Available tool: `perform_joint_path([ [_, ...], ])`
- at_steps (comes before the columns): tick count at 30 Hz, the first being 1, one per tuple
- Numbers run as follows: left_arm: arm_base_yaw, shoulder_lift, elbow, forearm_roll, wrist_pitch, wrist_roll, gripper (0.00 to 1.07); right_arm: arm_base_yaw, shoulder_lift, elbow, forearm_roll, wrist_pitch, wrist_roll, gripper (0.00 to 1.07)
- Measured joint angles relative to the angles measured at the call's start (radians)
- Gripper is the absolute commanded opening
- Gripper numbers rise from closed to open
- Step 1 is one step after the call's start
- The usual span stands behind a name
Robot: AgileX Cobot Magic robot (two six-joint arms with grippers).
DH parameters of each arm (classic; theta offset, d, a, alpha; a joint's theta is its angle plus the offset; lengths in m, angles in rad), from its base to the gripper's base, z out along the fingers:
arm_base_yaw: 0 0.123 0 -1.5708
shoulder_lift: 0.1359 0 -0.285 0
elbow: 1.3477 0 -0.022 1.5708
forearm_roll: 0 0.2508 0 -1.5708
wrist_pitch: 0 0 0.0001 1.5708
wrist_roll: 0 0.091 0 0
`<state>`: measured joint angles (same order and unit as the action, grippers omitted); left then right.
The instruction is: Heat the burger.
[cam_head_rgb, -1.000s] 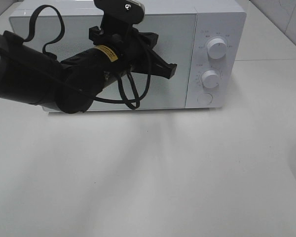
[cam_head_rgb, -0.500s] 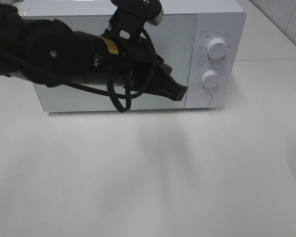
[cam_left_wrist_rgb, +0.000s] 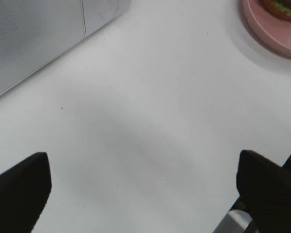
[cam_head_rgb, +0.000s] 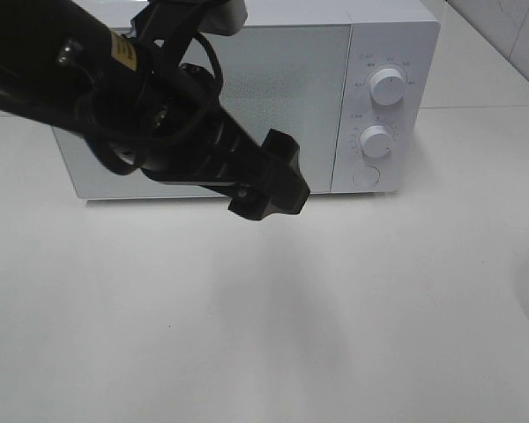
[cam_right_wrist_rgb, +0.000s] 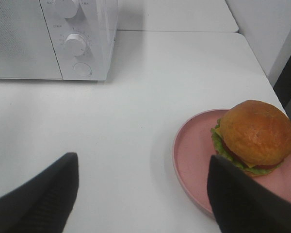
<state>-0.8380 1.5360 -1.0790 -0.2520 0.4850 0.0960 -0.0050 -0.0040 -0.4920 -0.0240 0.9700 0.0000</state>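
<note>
In the right wrist view, the right gripper [cam_right_wrist_rgb: 140, 194] has its 2 fingers spread wide at the lower corners, holding nothing. The burger [cam_right_wrist_rgb: 254, 136] lies at the right of that frame, close to the right-hand finger, sitting on the pink plate [cam_right_wrist_rgb: 194, 160]. It is round, with no long axis to line up on.

The left gripper [cam_left_wrist_rgb: 140, 189] is also spread wide and empty, with the plate only at its view's upper right corner. By my reading the right arm is nearer. The microwave [cam_head_rgb: 379, 35] appears shut.
</note>
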Motion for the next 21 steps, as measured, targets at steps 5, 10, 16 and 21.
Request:
perform_joint_path([
  [5, 0.045, -0.051, 0.000, 0.021, 0.123, -0.011, 1.02, 0.000, 0.000, 0.000, 0.000, 0.000, 0.000, 0.73],
  [10, 0.150, -0.115, 0.000, 0.028, 0.243, -0.013, 1.02, 0.000, 0.000, 0.000, 0.000, 0.000, 0.000, 0.73],
  [16, 0.307, -0.183, 0.000, 0.054, 0.413, -0.013, 1.02, 0.000, 0.000, 0.000, 0.000, 0.000, 0.000, 0.73],
  [21, 0.440, -0.218, -0.002, 0.084, 0.500, -0.013, 1.02, 0.000, 0.000, 0.000, 0.000, 0.000, 0.000, 0.73],
])
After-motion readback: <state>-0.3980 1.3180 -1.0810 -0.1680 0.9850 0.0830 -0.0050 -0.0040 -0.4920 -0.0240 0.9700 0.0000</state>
